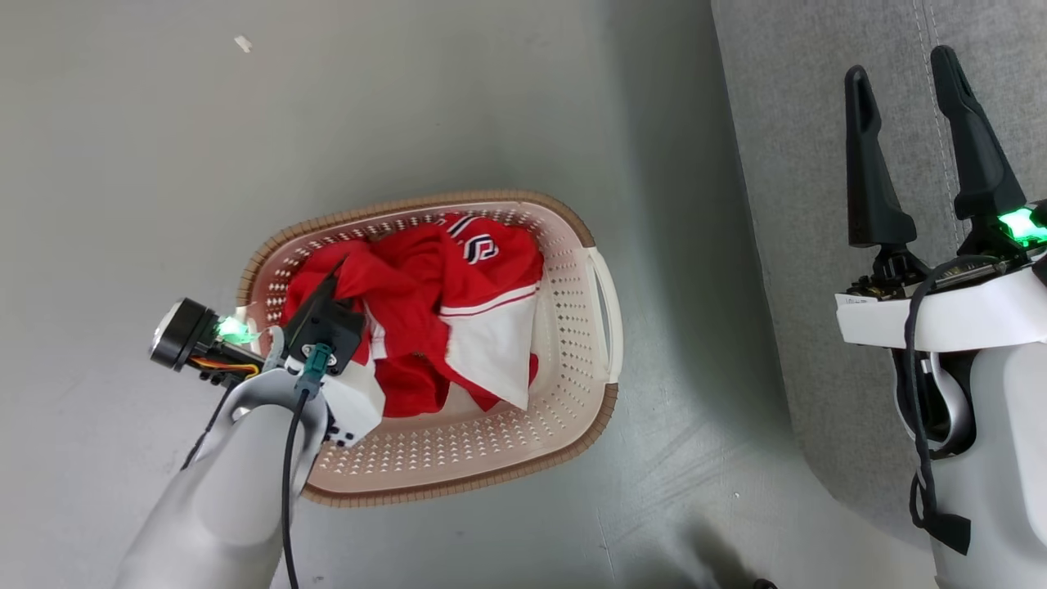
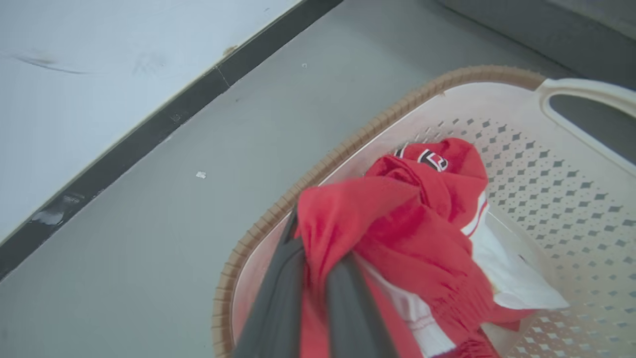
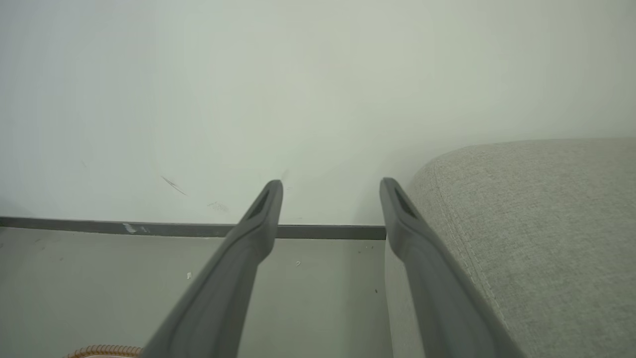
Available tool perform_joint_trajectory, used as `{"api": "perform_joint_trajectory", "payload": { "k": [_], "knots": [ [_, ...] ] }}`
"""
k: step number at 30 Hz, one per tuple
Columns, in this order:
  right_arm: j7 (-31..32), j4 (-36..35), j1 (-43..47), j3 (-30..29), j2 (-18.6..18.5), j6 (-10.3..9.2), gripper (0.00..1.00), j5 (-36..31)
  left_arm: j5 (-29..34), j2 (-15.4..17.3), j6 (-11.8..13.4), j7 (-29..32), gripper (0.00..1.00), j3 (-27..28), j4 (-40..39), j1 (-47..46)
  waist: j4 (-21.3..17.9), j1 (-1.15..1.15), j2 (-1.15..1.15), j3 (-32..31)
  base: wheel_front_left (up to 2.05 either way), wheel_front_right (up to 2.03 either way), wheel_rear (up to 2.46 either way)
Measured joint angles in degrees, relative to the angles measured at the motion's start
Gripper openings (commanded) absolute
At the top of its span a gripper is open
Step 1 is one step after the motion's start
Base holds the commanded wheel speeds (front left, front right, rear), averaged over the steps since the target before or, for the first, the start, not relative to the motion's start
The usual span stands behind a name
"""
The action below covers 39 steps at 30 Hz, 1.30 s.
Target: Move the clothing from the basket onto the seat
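The grey floor (image 1: 409,123) spreads out below both hands. A pale wall (image 3: 318,74) with a dark skirting strip (image 3: 323,231) stands in front of the right hand (image 1: 900,64).

The seat (image 1: 818,164), a large grey cushion with a stitched seam, lies under this hand and goes on to its right. In the right wrist view its rounded corner is just beside the right finger. The two fingers (image 3: 258,223) of this hand are wide apart, and nothing is between them.

The basket (image 1: 564,393) stands on the floor, well to the left of the right hand and apart from the seat. Its handle (image 1: 609,311) is on the side toward the seat. The left hand (image 1: 335,274) reaches down into the basket at the end far from the seat.

The clothing (image 1: 425,286) is all inside the basket, a red heap with a white panel and a logo on top. It lies in front of the left hand and to its right. In the left wrist view the two fingers (image 2: 278,298) of this hand are close together, and a fold of the red cloth is pinched between them.

A small white scrap (image 1: 243,43) lies on the floor, far in front of the left hand.
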Motion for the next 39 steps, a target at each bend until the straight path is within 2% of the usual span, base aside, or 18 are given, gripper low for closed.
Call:
{"api": "perform_joint_trajectory", "payload": {
  "k": [12, 23, 39],
  "knots": [
    [0.0, 1.5, 0.2, -1.2, -0.1, 0.0, 1.0, -2.0, -2.7, 0.5, 1.7, -0.2, 0.0, 1.7, -14.5, 4.9, 2.8, 0.0, 0.0, -4.8, 0.0, 0.0, 0.0],
    [0.0, 3.8, 2.4, -1.3, -0.1, 0.0, 1.0, -2.5, -4.4, 2.6, 1.9, -0.2, 0.0, 3.1, -22.5, 7.5, 5.2, 0.0, 0.0, -10.8, 0.0, 0.0, 0.0],
    [0.0, 9.5, 5.5, 8.1, -0.2, 0.0, 1.0, -5.2, -5.3, 4.5, -0.5, -0.2, 0.0, 3.0, -29.0, 8.8, 7.7, 0.0, 0.0, -20.7, 0.0, 0.0, 0.0]
  ]
}}
